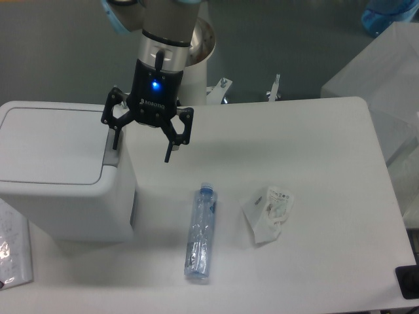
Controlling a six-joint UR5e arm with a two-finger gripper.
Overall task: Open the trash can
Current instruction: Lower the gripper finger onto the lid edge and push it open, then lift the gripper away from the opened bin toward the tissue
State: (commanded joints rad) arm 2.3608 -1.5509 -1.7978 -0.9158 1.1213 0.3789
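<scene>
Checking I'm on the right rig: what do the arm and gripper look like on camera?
The arm is silver-grey metal with light blue joint caps. The gripper has a black body with small white lettering, a glowing blue light, and two black linkage fingers. A dark slot runs down the silver wrist section above it.

Place: a robotics lab or test room.
Robot: an industrial arm (167, 39) on a pedestal behind the tabletop (314, 170).
Tabletop: plain white, bearing test items; a white trash can (62, 173) at its left end, a plastic bottle (200, 232) and crumpled wrapper (268, 212) toward its middle.
Floor: bare grey behind the tabletop.
</scene>
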